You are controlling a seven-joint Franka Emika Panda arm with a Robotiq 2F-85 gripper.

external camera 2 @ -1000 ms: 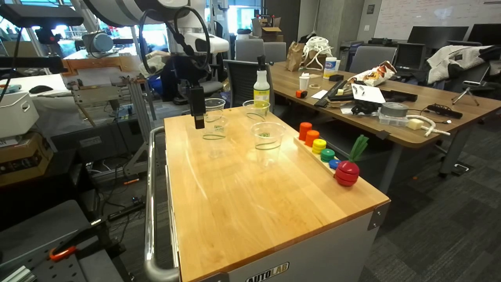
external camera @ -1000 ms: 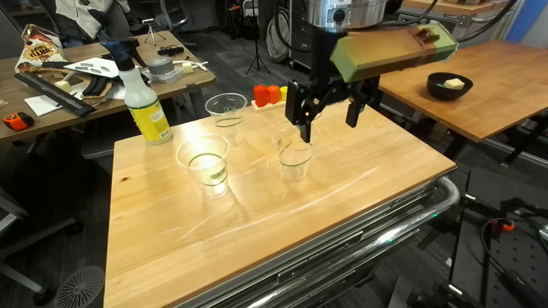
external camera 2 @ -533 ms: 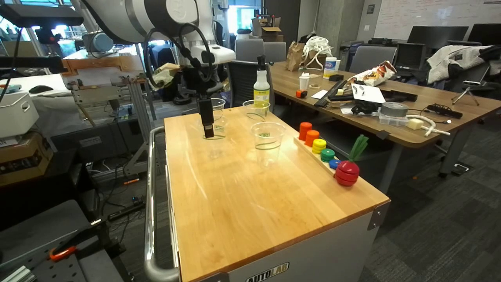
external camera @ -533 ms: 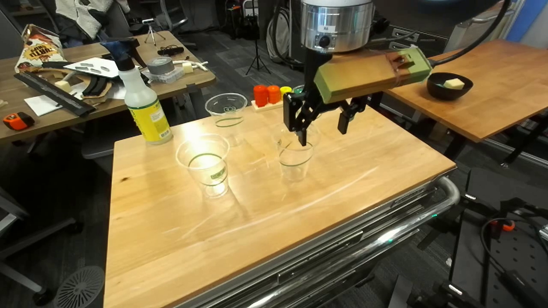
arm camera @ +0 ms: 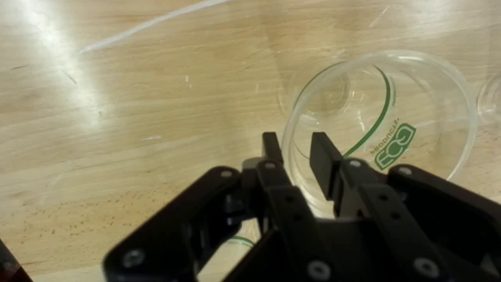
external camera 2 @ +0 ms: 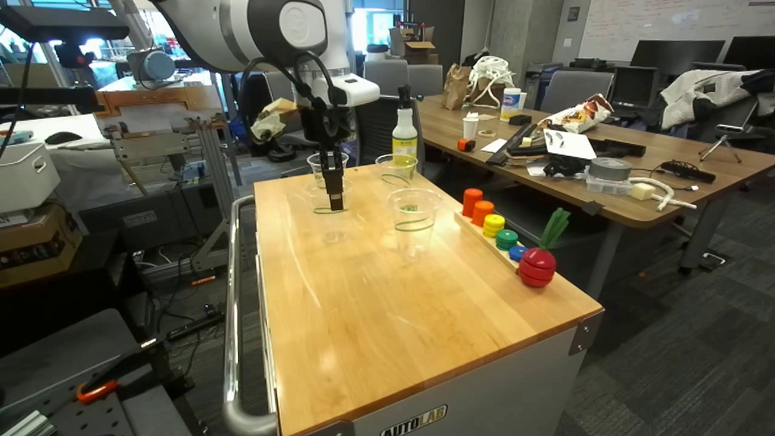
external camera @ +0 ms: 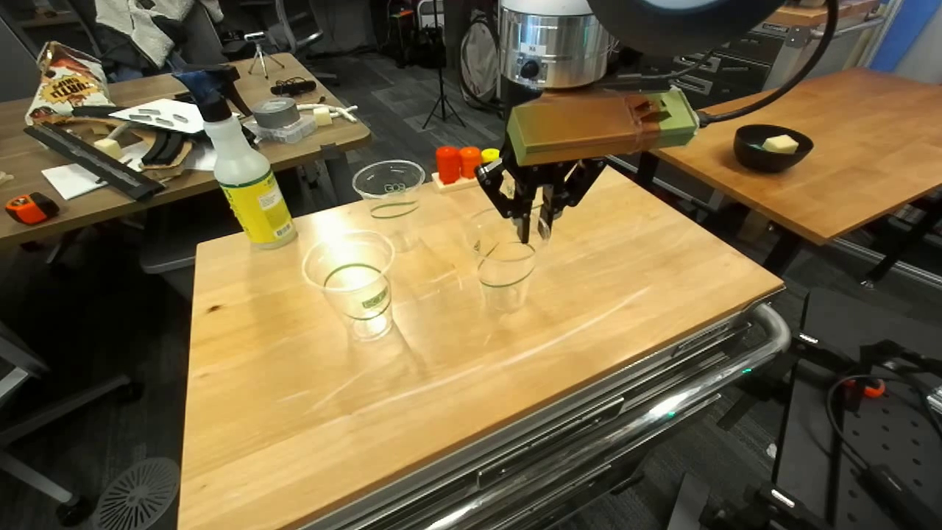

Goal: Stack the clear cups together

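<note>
Several clear cups stand upright and apart on the wooden cart top. My gripper (external camera: 535, 231) points down at the rim of one clear cup (external camera: 506, 283), also seen as the cup (external camera 2: 330, 210) below the fingers in an exterior view. In the wrist view that cup (arm camera: 395, 145) has its rim running between my partly closed fingers (arm camera: 324, 156), with a gap still showing. Other cups are the front-left one (external camera: 355, 294), the back-left one (external camera: 391, 193), and the one beside the toys (external camera 2: 414, 221), which is mostly hidden behind my gripper in an exterior view.
A yellow-labelled spray bottle (external camera: 254, 195) stands at the cart's corner. Along the back edge lie a row of colourful toys (external camera 2: 494, 225) and a red toy radish (external camera 2: 536, 267). A metal handle (external camera 2: 232, 315) runs along one side of the cart.
My gripper has come down and across over the cup's rim, and its fingers have drawn much closer together. The cups show no clear movement.
</note>
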